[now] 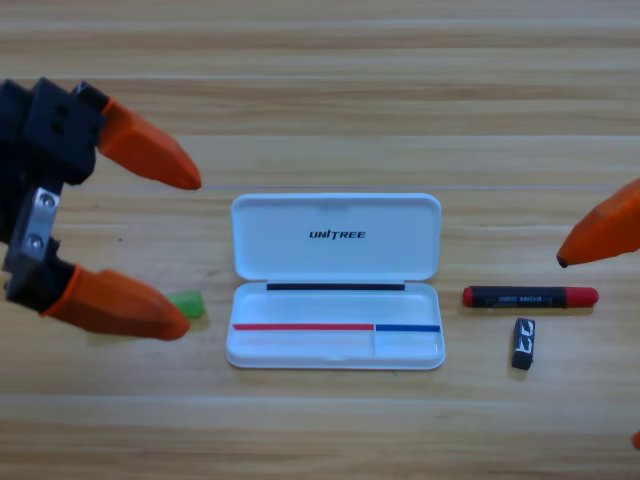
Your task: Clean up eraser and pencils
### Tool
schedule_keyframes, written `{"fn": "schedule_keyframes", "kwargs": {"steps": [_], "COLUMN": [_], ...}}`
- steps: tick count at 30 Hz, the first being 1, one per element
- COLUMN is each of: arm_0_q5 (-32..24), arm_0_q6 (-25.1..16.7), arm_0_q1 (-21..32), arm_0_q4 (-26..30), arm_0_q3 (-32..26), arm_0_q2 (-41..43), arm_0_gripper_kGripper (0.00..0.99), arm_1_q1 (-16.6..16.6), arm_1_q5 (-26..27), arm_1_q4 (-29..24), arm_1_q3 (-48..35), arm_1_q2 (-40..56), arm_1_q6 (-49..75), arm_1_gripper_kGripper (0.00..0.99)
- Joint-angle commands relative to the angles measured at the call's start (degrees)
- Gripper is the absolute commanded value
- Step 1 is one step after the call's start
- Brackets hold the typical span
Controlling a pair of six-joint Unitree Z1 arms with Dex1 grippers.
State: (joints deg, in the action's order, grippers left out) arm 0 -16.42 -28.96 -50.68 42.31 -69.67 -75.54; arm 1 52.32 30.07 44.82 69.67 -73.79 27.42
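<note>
On the wooden worktop [320, 60], the left tool [190, 245] fills the left edge, its orange jaws spread wide apart. The white case [336, 280] lies open in the middle. The right tool [562, 262] shows only its two jaw tips at the right edge, the lower one barely, spread wide apart. Right of the case lies the black-and-red pencil [530, 296], with the eraser [523, 343] just below it. The green pencil [188, 303] peeks from behind the left tool's lower jaw, seemingly on the worktop.

Black-and-red pencil [530, 296], white case [336, 281]

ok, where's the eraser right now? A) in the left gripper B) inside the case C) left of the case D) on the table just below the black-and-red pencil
D: the eraser lies on the table just under the black-and-red pencil, right of the open white case.
</note>
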Motion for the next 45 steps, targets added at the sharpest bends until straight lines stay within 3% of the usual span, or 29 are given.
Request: {"fn": "schedule_keyframes", "kwargs": {"steps": [1, 8, 13, 15, 21, 25, 27, 34, 41, 45], "arm_0_q5": [3.2, 3.9, 5.5, 7.7, 17.4, 24.9, 28.5, 29.0, 27.2, 25.5], "arm_0_q6": [-0.7, -2.5, -2.6, -2.8, -6.1, -9.7, -13.3, -21.6, -25.0, -25.9], "arm_0_q1": [-3.0, -3.0, -3.0, -3.0, -3.0, -2.6, 0.2, 14.4, 20.3, 22.0], "arm_0_q4": [-0.2, 0.7, 0.5, 0.5, 3.8, 8.3, 9.0, 20.8, 25.3, 25.7], "arm_0_q3": [2.1, 2.2, 2.3, 2.1, -2.9, -7.9, -9.3, -21.8, -24.0, -23.2], "arm_0_q2": [0.4, 0.9, 1.0, 1.3, 1.9, 0.5, -0.2, -12.8, -22.6, -27.1], "arm_0_gripper_kGripper": [0.990, 0.989, 0.989, 0.990, 0.990, 0.989, 0.989, 0.986, 0.977, 0.974], "arm_1_q1": [1.6, 1.6, 0.9, -1.3, -9.1, -9.5, -9.5, -9.1, -9.3, -9.3], "arm_1_q5": [-1.2, -2.6, -10.4, -13.9, -15.7, -23.5, -26.5, -36.7, -35.9, -28.5], "arm_1_q4": [-1.3, -1.7, -1.7, -1.6, -0.6, -0.4, -0.4, 1.8, 1.8, 1.8], "arm_1_q3": [-2.3, -2.0, -2.2, -2.8, -3.3, -3.0, -2.6, -1.0, -2.4, -1.6], "arm_1_q2": [-1.8, -2.1, -2.7, -2.9, -10.0, -18.0, -22.2, -27.6, -30.5, -32.0], "arm_1_q6": [-0.4, -3.0, -8.7, -12.8, -18.9, -26.4, -29.4, -36.9, -43.0, -48.9], "arm_1_gripper_kGripper": [0.983, 0.985, 0.985, 0.986, 0.983, 0.983, 0.983, 0.989, 0.989, 0.989]}}
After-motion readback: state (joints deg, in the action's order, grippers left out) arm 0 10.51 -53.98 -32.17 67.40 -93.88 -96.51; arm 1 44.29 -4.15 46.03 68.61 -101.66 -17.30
